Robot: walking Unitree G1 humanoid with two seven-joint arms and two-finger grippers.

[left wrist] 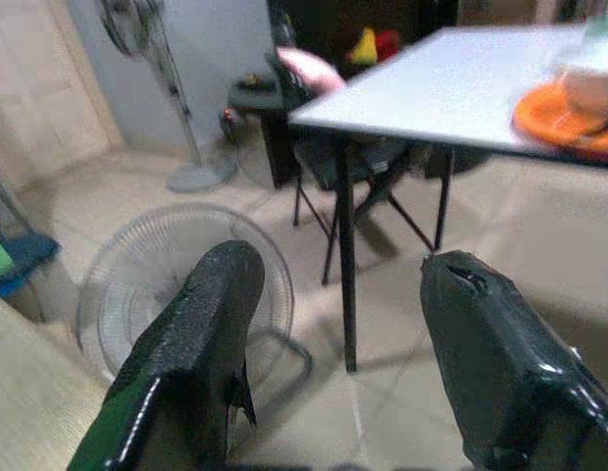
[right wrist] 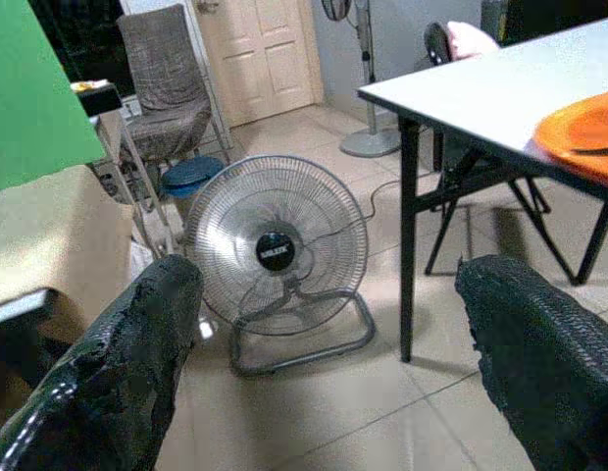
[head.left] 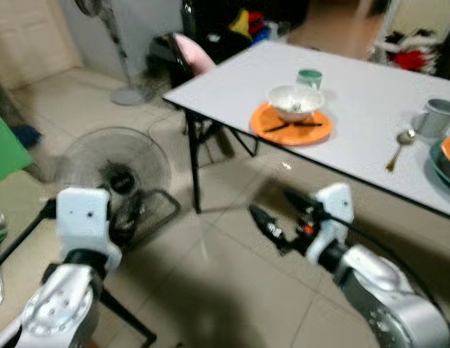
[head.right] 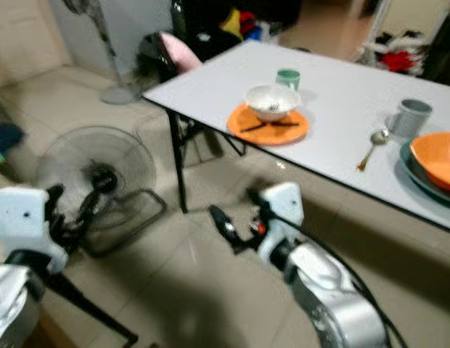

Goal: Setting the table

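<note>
Both grippers, left (left wrist: 333, 363) and right (right wrist: 329, 363), hung spread and empty above the floor. One spoon (head.left: 399, 148) lay at the frame's right on the white table (head.left: 370, 109), bowl end pointing away, near one orange plate (head.left: 290, 125), two mugs.

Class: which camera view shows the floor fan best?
The right wrist view: the floor fan appears whole, sharp, facing the camera. Both eye views show it blurred, partly behind the left arm; the left wrist view shows it behind a finger.
</note>
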